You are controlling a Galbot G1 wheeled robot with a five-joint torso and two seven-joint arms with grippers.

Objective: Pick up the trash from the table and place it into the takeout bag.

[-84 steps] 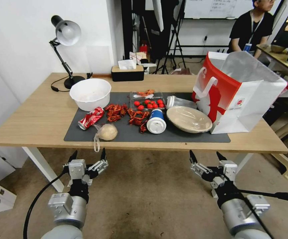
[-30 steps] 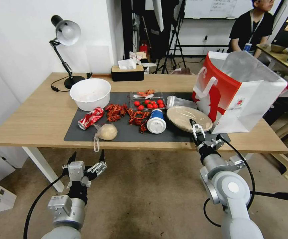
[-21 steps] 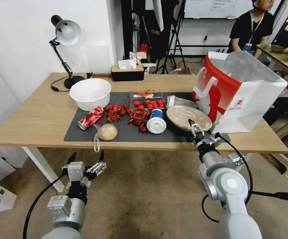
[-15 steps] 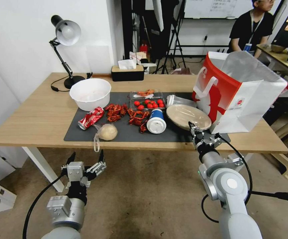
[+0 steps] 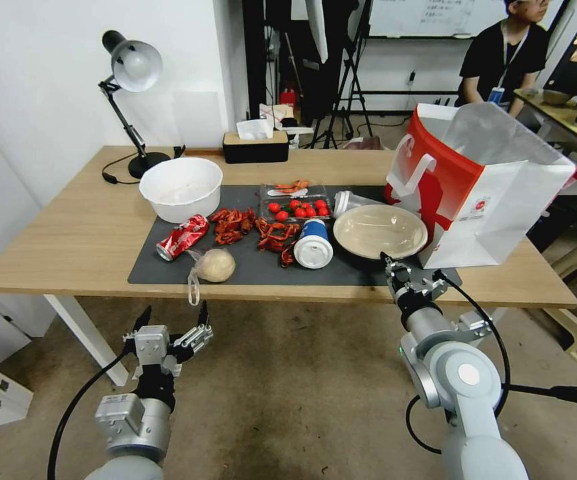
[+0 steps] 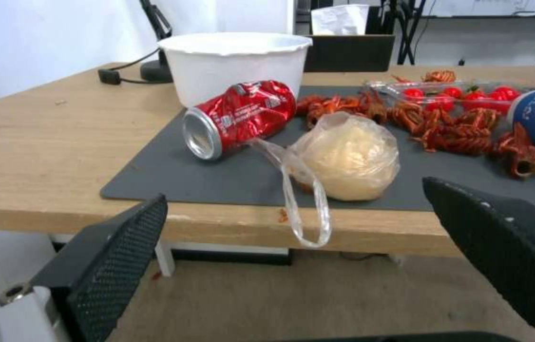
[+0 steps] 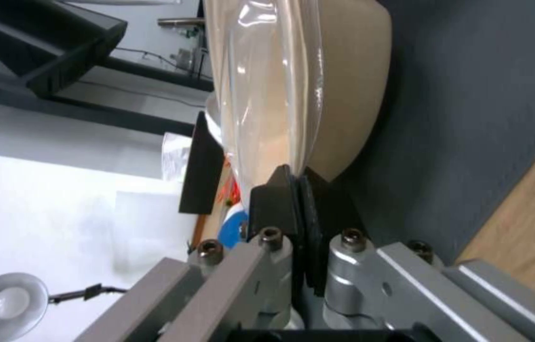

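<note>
Pinching the near rim of the beige lid (image 5: 380, 231), the right pincer (image 5: 391, 263) has its fingers closed tight on it (near edge lifted off the dark mat (image 5: 255, 267)), just beside the takeout bag (image 5: 475, 187) on the counter (image 5: 68, 240). The left pincer (image 5: 172, 319) hangs spread wide and empty below the counter's front edge, before the crushed can (image 6: 239, 116) and bagged lump (image 6: 350, 156).

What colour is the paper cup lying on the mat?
The paper cup is blue and white, with a white lid end; the head view shows it best.
</note>
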